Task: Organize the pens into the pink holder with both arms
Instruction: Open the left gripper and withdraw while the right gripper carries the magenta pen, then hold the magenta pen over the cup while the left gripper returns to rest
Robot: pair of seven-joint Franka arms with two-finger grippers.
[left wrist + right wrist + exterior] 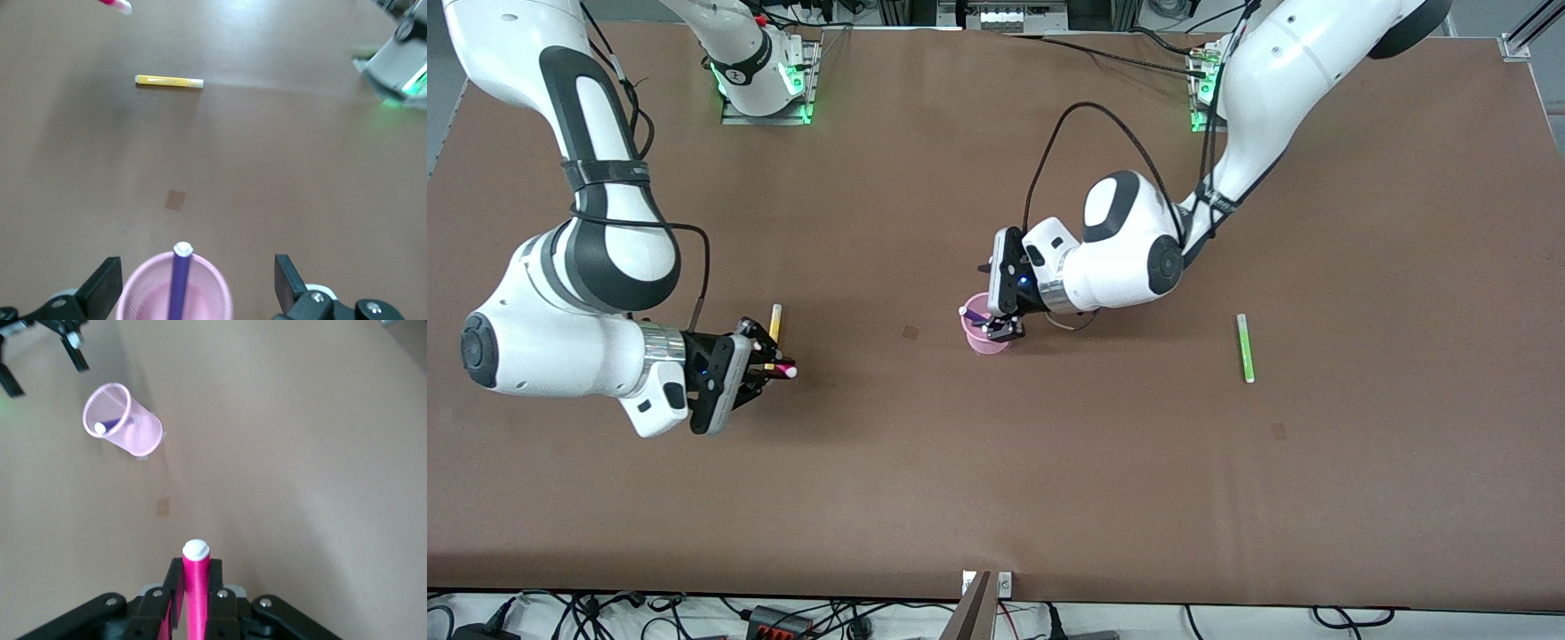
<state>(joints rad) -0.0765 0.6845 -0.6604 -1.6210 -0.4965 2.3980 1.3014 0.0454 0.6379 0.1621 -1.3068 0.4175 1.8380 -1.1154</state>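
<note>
Pink cup: the pink holder stands upright near the middle of the brown table. You can see through its sides a little.

Purple pen: the purple pen is inside the pink holder, leaning on the rim, with its white tip poking up over the edge.

Left gripper: the left gripper hangs right over the pink holder. Its two black fingers are spread wide apart, one on each side of the cup, and they hold nothing.

Right gripper: the right gripper is high over the table toward the right arm's end. Its fingers are squeezed tight on the magenta pen, and the pen's white tip sticks out past them.

Yellow pen: the yellow pen lies flat on the table just beside the right gripper. Nothing holds it.

Green pen: the light green pen lies flat on the table toward the left arm's end, well apart from the pink holder.

Little mark: a small dark square patch sits on the table between the pink holder and the right gripper, closer to the cup.
</note>
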